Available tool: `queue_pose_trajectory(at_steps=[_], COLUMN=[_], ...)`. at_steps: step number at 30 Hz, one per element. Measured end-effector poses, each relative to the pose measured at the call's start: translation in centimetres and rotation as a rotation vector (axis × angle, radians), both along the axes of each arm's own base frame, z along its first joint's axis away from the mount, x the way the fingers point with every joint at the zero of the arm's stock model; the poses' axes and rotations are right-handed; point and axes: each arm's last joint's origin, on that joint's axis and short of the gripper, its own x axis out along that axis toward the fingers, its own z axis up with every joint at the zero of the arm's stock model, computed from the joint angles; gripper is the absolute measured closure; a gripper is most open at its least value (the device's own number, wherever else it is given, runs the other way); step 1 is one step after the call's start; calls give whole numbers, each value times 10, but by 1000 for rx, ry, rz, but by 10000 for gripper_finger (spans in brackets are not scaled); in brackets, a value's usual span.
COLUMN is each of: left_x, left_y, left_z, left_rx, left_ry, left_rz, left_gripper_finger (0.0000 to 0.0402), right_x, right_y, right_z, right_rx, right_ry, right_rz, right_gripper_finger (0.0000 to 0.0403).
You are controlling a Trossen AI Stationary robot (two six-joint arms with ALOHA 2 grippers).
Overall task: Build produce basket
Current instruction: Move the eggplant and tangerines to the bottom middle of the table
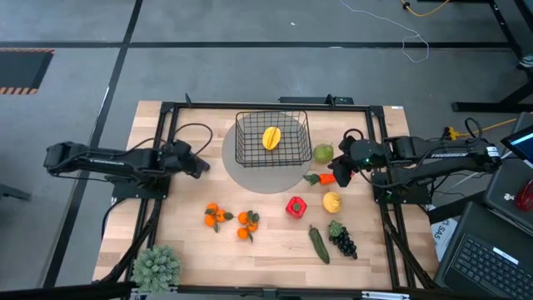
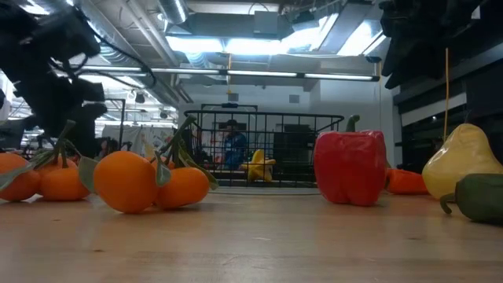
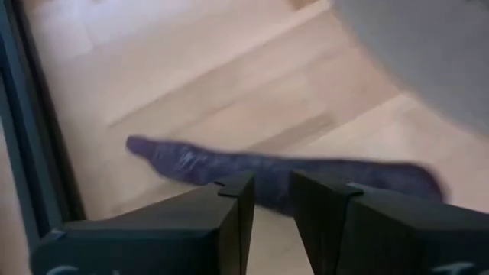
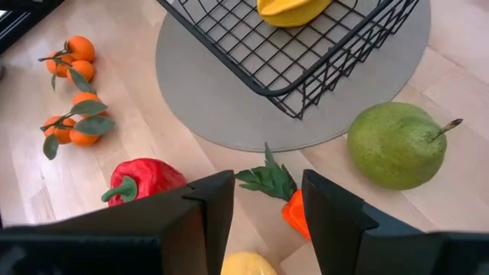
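The black wire basket (image 1: 273, 137) stands on a round grey mat (image 1: 250, 171) and holds the yellow starfruit (image 1: 271, 137). My left gripper (image 3: 273, 200) is open just left of the mat, its fingers across the middle of the purple eggplant (image 3: 191, 164), which lies flat on the table. My right gripper (image 4: 267, 206) is open over the carrot, right of the mat. The green pear (image 1: 322, 153), lemon (image 1: 331, 202), red pepper (image 1: 295, 207), cucumber (image 1: 319, 243), grapes (image 1: 341, 240) and oranges (image 1: 218, 216) all lie on the table.
A bushy grey-green plant (image 1: 156, 267) sits at the near left corner. A black frame (image 1: 166, 108) borders the table. A second clump of oranges (image 1: 246, 223) lies near the first. Bare wood shows between the left arm and the oranges.
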Motion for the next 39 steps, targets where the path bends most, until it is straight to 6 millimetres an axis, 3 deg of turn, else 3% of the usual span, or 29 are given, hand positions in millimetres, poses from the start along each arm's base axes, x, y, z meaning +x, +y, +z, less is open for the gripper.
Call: queue_pose_trajectory(at_steps=[7,16,19,23,28,39], left_x=[17,44,50,58,63,61], left_y=[1,-18,-22,-19,-5,49], left_z=[-11,-11,-1,27,50,7], left_rx=[-86,-370,-306,-59,246,162], left_ry=[32,-144,-208,-249,-138,218], left_rz=[-28,-338,-383,-345,-231,32], left_gripper_finger=[334,334,334,334,334,334], right_x=[0,0,0,0,0,0], right_y=[0,0,0,0,0,0], right_z=[0,0,0,0,0,0], right_rx=[-3,-3,-3,-3,-4,-19], right_ry=[0,2,2,2,2,5], right_rz=[1,1,1,1,1,16], right_gripper_finger=[260,260,260,260,260,260])
